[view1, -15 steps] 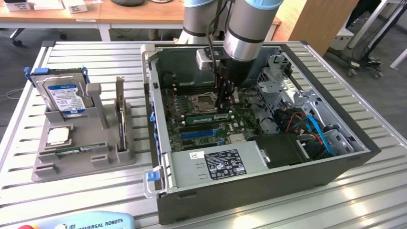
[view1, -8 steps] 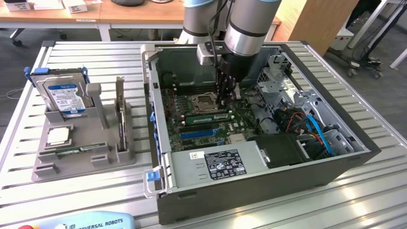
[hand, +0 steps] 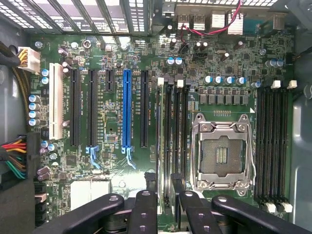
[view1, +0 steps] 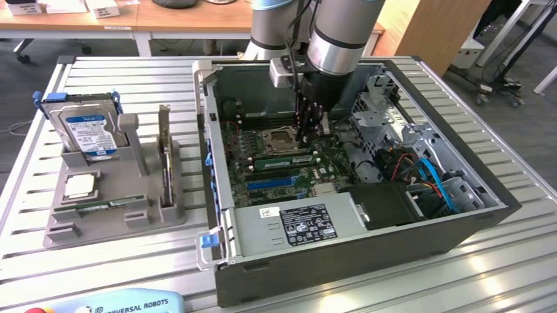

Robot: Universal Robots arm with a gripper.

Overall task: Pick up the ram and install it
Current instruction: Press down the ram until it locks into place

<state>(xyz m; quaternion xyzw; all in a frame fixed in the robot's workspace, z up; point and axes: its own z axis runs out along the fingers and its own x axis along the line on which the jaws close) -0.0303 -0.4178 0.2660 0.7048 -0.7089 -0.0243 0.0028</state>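
The ram (hand: 161,131) is a thin green stick seen edge-on, standing in the memory slot beside the empty processor socket (hand: 222,156). In the exterior view the ram (view1: 280,155) runs along the motherboard just below the socket. My gripper (hand: 164,209) reaches down inside the open computer case, and its black fingers (hand: 145,212) close in on either side of the stick's near end. In the exterior view my gripper (view1: 309,145) hangs straight down over the slots. A second ram stick (view1: 100,205) lies in the grey holder at the exterior view's left.
The grey holder (view1: 113,225) also carries a blue-labelled hard drive (view1: 87,134), a square silver processor (view1: 78,186) and an upright thin board (view1: 164,156). Case walls (view1: 348,261), a power supply (view1: 301,225), drive cages (view1: 392,124) and cables (view1: 435,182) crowd the space around the motherboard.
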